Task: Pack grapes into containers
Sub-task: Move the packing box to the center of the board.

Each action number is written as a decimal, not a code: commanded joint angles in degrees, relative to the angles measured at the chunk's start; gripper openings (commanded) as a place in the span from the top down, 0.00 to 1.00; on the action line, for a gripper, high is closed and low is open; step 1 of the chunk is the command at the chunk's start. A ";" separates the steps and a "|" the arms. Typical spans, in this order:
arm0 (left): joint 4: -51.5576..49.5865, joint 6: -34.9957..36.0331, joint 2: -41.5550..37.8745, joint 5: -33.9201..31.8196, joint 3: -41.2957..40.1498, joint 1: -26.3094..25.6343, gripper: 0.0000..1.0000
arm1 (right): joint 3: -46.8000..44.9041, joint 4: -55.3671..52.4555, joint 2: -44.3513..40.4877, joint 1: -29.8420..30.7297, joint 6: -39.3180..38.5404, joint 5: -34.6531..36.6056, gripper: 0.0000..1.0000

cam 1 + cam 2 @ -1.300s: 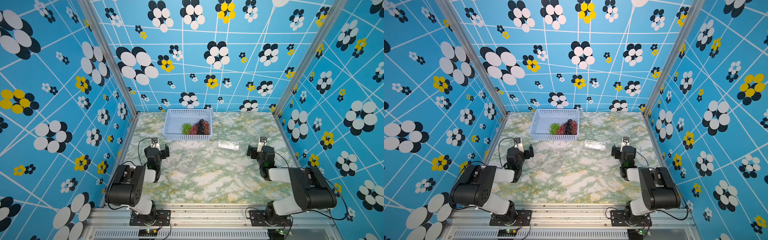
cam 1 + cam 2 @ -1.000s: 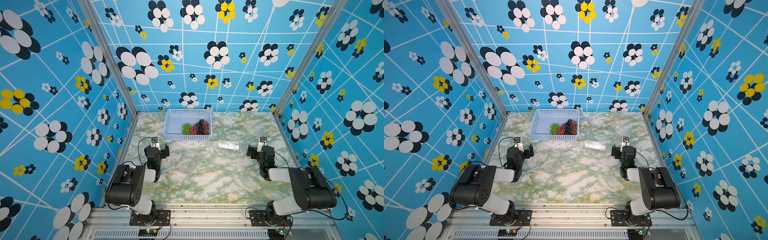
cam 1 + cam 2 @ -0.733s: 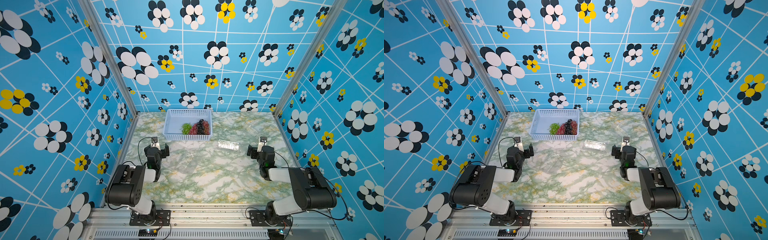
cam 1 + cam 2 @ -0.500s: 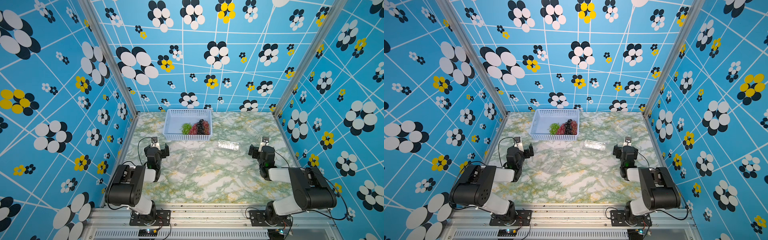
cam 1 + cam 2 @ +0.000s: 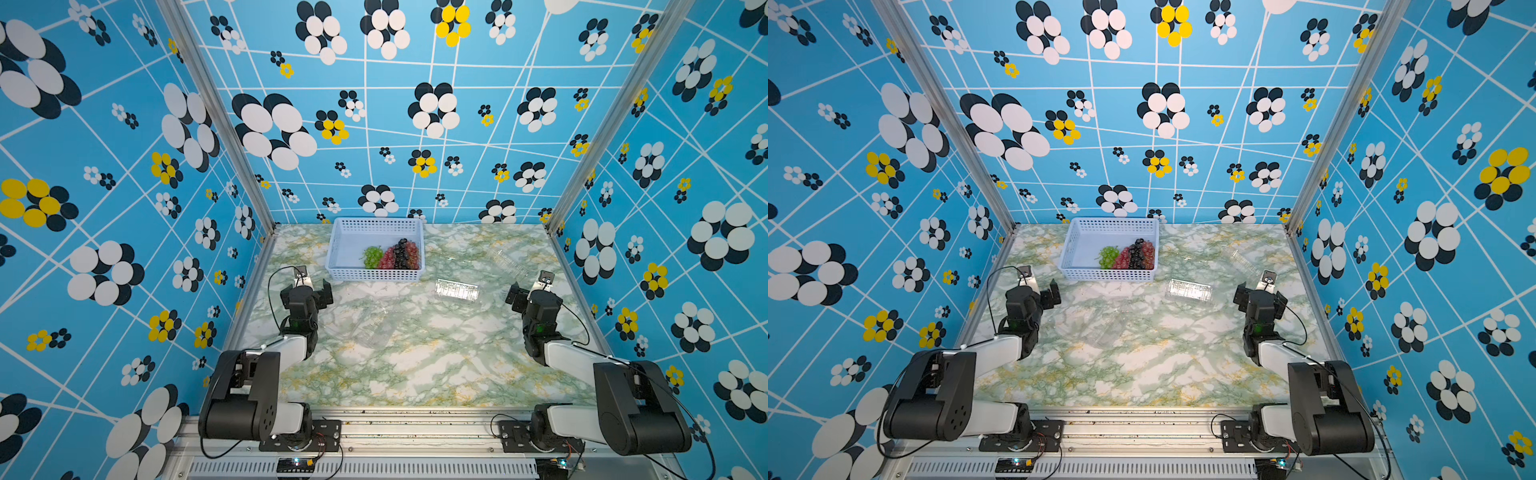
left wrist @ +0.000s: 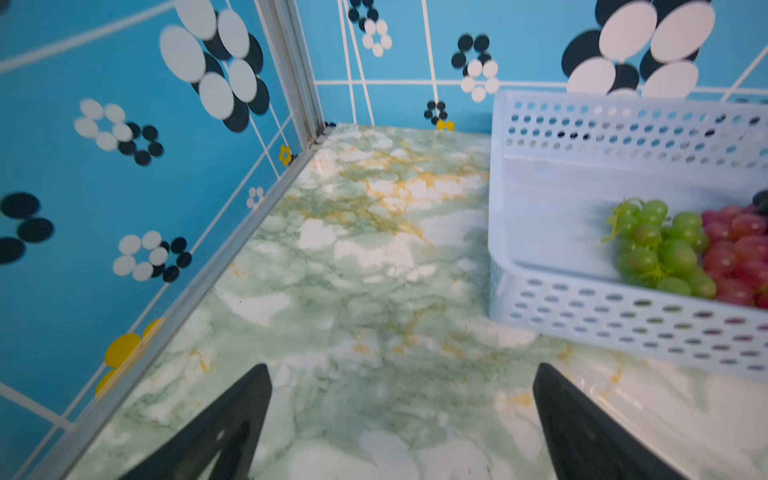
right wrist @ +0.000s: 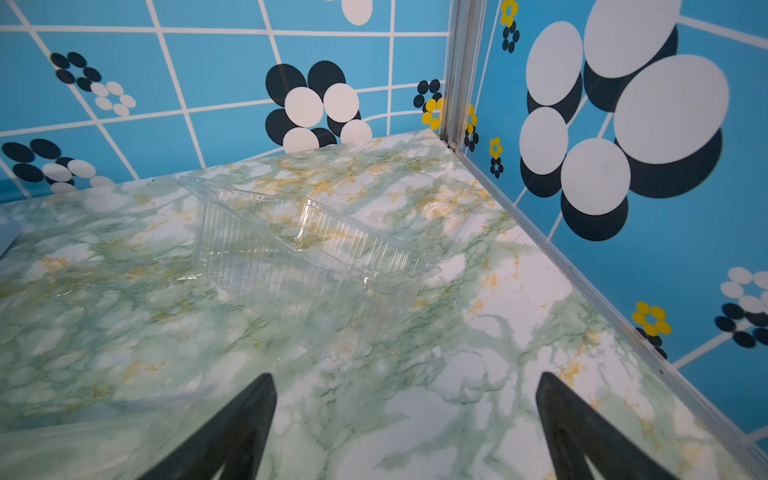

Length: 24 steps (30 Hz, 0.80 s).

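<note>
The grapes lie in the right half of a light-blue basket [image 5: 376, 274]: a green bunch [image 5: 372, 256], a red bunch [image 5: 386, 258], a dark bunch [image 5: 401, 252] and another red bunch [image 5: 412, 254]. Three clear containers rest on the marble table: one right of the basket [image 5: 457, 289], one at the back right [image 5: 507, 259], one faint in the middle [image 5: 374, 328]. My left gripper [image 5: 307, 291] stands open and empty just left of the basket's front corner. My right gripper [image 5: 534, 289] is open and empty near the right wall, facing the back-right container [image 7: 307, 245].
The blue patterned walls and their metal corner posts close in the table on three sides. In the left wrist view the basket wall [image 6: 623, 320] is close to one finger [image 6: 582, 424]. Bare marble [image 5: 415, 374] lies between the arms toward the front edge.
The right gripper has shifted slightly toward the right wall and the back. The left gripper has risen a little and shifted slightly left. Both stay open and empty.
</note>
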 commanded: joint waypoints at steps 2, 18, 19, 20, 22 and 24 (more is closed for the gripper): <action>-15.24 -6.32 -5.17 -2.22 4.75 -0.23 0.01 | 4.72 -18.24 -3.50 -0.24 8.56 5.19 0.01; -55.81 -32.40 -14.19 26.13 20.18 -1.16 0.01 | 22.17 -51.55 -17.65 3.83 17.65 -9.87 0.01; -56.58 -32.32 -13.99 27.55 20.33 -1.40 0.00 | 24.41 -53.74 -16.58 6.37 16.61 -10.10 0.01; -57.46 -32.51 -13.83 28.44 20.35 -1.73 0.01 | 27.06 -55.75 -15.06 8.44 15.77 -10.94 0.01; -57.83 -32.76 -14.17 29.36 19.65 -2.77 0.00 | 31.51 -59.03 -12.31 12.63 15.75 -12.34 0.01; -57.70 -32.71 -14.72 29.79 18.95 -3.91 0.00 | 36.39 -61.55 -8.73 18.39 15.44 -11.93 0.01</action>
